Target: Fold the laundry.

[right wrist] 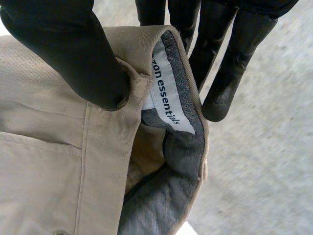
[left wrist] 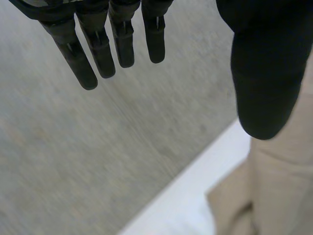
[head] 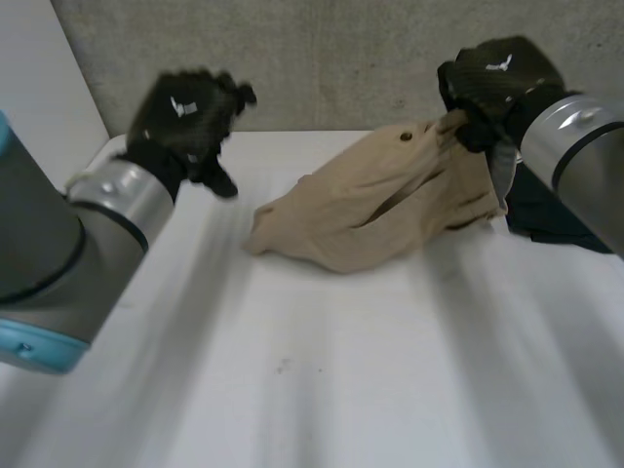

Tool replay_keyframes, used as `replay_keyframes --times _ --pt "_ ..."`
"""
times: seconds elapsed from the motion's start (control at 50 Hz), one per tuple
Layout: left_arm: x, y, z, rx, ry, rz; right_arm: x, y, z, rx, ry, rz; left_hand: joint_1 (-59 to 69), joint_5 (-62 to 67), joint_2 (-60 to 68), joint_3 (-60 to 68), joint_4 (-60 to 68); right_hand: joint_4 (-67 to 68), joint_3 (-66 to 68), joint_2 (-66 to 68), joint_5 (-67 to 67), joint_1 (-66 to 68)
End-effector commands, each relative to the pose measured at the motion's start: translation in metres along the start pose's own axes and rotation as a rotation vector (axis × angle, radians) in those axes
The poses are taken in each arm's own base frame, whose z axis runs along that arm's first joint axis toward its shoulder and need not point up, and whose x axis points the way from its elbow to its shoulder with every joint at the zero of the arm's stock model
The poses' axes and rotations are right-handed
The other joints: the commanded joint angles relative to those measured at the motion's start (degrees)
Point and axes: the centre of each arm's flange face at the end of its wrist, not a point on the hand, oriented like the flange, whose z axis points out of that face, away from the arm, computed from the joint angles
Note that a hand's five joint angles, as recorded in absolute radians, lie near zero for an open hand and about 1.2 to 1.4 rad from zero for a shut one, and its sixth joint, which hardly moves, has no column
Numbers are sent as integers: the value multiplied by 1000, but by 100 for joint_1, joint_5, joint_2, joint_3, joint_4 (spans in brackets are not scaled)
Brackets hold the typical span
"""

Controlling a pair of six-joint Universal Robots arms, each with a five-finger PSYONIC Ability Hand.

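Observation:
A tan pair of trousers (head: 370,210) lies bunched at the back middle of the white table (head: 341,370), one end lifted toward the right. My right hand (head: 492,83) is shut on that lifted end, above the table's back right. In the right wrist view the thumb (right wrist: 73,54) and fingers (right wrist: 230,63) pinch the tan waistband (right wrist: 146,68) beside a white label (right wrist: 166,93) on grey lining. My left hand (head: 185,122) hovers open at the back left, apart from the trousers. Its straight fingers (left wrist: 105,44) and thumb (left wrist: 266,78) hold nothing; tan cloth (left wrist: 283,186) lies beyond the thumb.
A dark garment (head: 551,214) lies at the table's right edge behind my right forearm. A grey concrete wall (head: 341,58) rises right behind the table. The table's near half is bare white surface.

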Motion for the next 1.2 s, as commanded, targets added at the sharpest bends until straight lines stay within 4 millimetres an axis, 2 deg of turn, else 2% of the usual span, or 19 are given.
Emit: replay_keyframes --times 0.02,0.14,0.18,0.3,0.52,0.58,0.6,0.64,0.7,0.74,0.76,0.82,0.84,0.88,0.9,0.92,0.98,1.04,1.2 --pt "22 65 -6 -204 45 -150 -12 22 15 -56 -34 57 77 114 67 40 95 1165 1315 1298 1430 2424" --pt "29 116 -5 -368 -23 -335 -12 14 14 -33 -31 77 513 550 503 476 531 1165 1315 1298 1430 2424" --pt "30 124 -4 -392 -36 -366 -13 12 13 -26 -35 89 565 602 555 527 583 1165 1315 1298 1430 2424" --pt "32 137 6 -410 -55 -410 -23 -6 3 14 -61 106 666 703 656 628 684 1165 1315 1298 1430 2424" --pt "36 167 34 -431 -57 -402 -25 -19 -9 40 -67 129 1322 1359 1312 1284 1340 1165 1315 1298 1430 2424" --pt "38 178 41 -436 -61 -400 -25 -20 -10 41 -68 141 2528 2565 2518 2490 2546 1165 1315 1298 1430 2424" --pt "38 181 45 -436 -62 -400 -25 -19 -11 39 -69 143 4348 4385 4338 4311 4366 1165 1315 1298 1430 2424" --pt "38 181 47 -430 -61 -397 -25 -18 -12 33 -68 142 5957 5993 5947 5919 5974 1165 1315 1298 1430 2424" --pt "38 175 47 -419 -56 -382 -22 -11 -13 11 -65 135 5962 5999 5952 5925 5980 1165 1315 1298 1430 2424" --pt "36 163 47 -395 -54 -371 -24 -8 -14 -3 -71 135 5962 5999 5952 5925 5980 1165 1315 1298 1430 2424" --pt "27 137 46 -336 -61 -360 -24 -6 -15 -17 -78 134 5962 5999 5952 5925 5980 1165 1315 1298 1430 2424" --pt "7 93 38 -229 -87 -347 -26 -4 -19 -44 -94 133 5962 5999 5952 5925 5980 1165 1315 1298 1430 2424" --pt "-7 67 33 -158 -109 -337 -27 -3 -20 -58 -102 129 5962 5999 5952 5925 5980 1165 1315 1298 1430 2424" --pt "-20 42 27 -87 -131 -319 -27 -5 -23 -64 -107 121 5962 5999 5952 5925 5980 1165 1315 1298 1430 2424" --pt "-25 28 23 -49 -141 -308 -26 -7 -25 -63 -106 116 5962 5999 5952 5925 5980 1165 1315 1298 1430 2424" --pt "-32 2 16 21 -147 -283 -24 -13 -28 -54 -103 103 5962 5999 5952 5925 5980 1165 1315 1298 1430 2424" --pt "-42 -40 -1 129 -166 -221 -18 -26 -36 -21 -90 84 5962 5999 5952 5925 5980 1165 1315 1298 1430 2424" --pt "-46 -66 -17 189 -171 -191 -13 -39 -44 15 -72 76 5962 5999 5952 5925 5980 1165 1315 1298 1430 2424" --pt "-60 -140 -67 365 -197 -170 9 -96 -86 190 -26 43 5962 5999 5952 5925 5980 1165 1315 1298 1430 2424"
